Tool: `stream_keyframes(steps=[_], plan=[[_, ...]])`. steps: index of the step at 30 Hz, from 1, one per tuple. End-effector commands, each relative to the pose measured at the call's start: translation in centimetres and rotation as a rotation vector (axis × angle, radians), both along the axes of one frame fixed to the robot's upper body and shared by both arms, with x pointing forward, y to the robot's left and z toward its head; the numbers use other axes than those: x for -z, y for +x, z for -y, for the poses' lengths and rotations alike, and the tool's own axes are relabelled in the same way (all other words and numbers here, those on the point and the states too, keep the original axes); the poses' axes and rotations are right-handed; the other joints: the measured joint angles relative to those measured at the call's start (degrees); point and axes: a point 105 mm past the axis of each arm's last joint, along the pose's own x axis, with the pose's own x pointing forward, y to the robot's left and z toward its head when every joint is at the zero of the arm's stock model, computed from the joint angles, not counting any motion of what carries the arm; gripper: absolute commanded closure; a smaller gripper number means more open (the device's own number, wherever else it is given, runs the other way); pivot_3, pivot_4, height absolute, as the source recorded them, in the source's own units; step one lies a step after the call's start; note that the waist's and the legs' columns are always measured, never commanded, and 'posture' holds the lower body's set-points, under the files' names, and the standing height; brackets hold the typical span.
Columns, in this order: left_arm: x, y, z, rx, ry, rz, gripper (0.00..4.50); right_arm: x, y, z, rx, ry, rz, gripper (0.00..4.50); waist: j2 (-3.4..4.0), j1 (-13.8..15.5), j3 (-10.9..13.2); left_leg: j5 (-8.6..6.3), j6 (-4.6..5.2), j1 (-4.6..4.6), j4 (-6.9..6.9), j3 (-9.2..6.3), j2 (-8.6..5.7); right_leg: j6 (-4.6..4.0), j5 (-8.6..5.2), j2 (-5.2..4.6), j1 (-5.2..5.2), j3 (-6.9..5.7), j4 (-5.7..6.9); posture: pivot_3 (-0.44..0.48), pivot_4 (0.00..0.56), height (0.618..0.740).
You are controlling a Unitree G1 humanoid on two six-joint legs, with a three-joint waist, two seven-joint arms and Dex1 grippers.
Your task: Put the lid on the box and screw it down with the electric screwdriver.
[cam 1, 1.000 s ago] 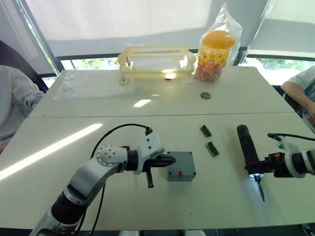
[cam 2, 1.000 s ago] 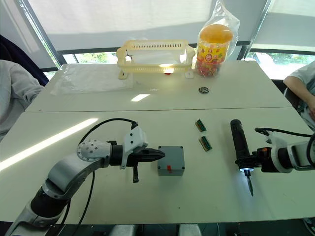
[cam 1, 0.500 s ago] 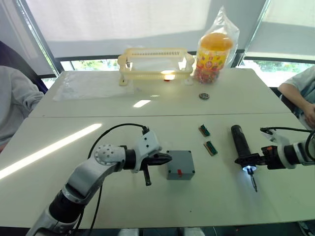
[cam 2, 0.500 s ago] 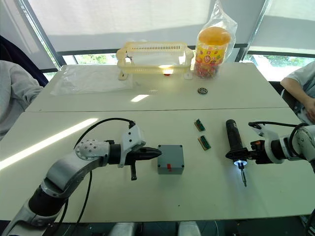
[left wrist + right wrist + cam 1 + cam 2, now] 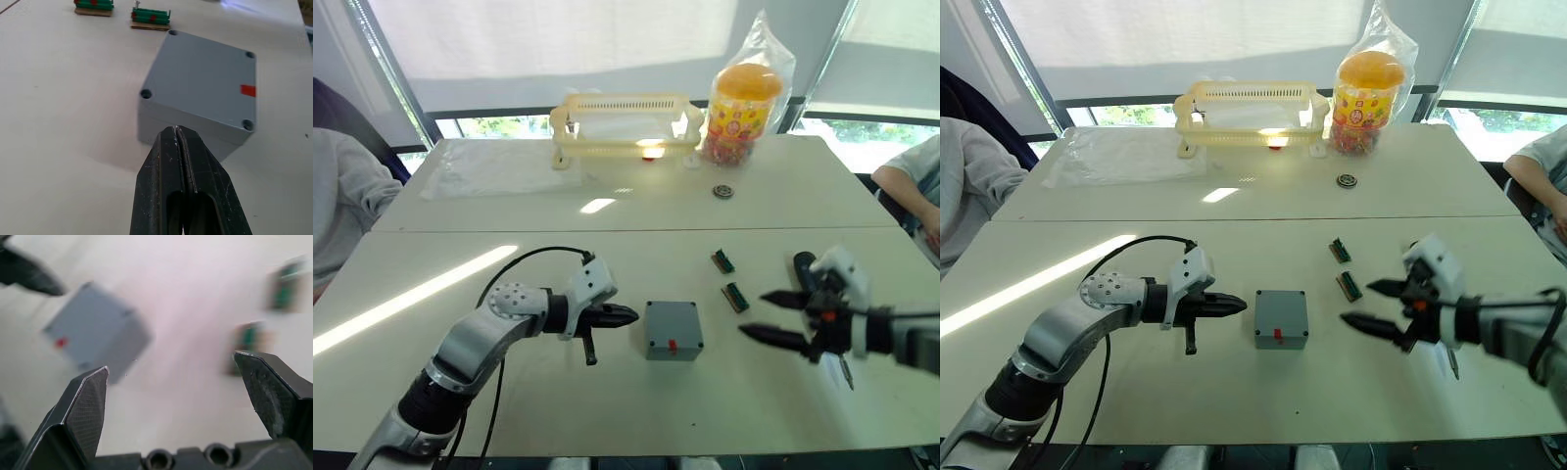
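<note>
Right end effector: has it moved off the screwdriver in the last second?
Yes. The right end effector, now open and empty, has swung toward the box, ending close to the two green connectors. The screwdriver lies behind it.

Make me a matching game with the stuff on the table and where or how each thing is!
Things:
1. left gripper
2. right gripper
3. grey box
4. orange-lidded jar

States:
A. wrapped in a clear bag, at the far table edge
B. fingers shut, tip pointing at the box
C. fingers spread wide open, empty
D. sits between the two grippers, red mark on its side

Pairs: 1-B, 2-C, 3-D, 4-A
</note>
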Motion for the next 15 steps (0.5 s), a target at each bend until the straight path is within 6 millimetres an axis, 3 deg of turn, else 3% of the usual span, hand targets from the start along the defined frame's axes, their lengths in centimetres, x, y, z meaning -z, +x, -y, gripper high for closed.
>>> stream_keyframes(steps=[1,5,10,15], plan=[[0.6,0.2,0.3,0.017,0.033,0.011,4.5,0.8,-1.0,-1.7,-0.001,0.003,0.044,0.03,-0.01,0.1,0.0,0.0,0.0,0.0,0.08,0.03,0.0,-0.02,0.0,0.0,0.02,0.03,-0.02,0.0,0.15,0.74],[1.8,0.2,0.5,0.044,0.081,-0.001,4.5,2.7,-1.1,-3.2,0.027,0.054,0.031,0.03,-0.08,0.0,0.0,0.01,-0.02,0.02,0.34,0.15,-0.01,-0.44,-0.01,0.01,0.09,0.23,-0.06,0.0,0.15,0.74],[2.4,1.0,1.1,0.045,0.097,0.018,4.5,4.2,0.1,-4.4,0.042,0.072,0.055,0.03,-0.07,0.1,0.0,0.01,-0.03,0.02,0.3,0.12,0.0,-0.45,0.0,0.03,0.04,0.25,-0.04,0.0,0.15,0.74],[2.5,2.3,2.2,0.016,0.088,0.066,4.5,4.8,0.4,-5.5,0.001,0.081,0.049,0.03,-0.07,0.2,0.0,0.02,-0.02,0.02,0.31,0.12,-0.01,-0.42,0.01,0.05,0.04,0.25,-0.02,0.0,0.15,0.74]])
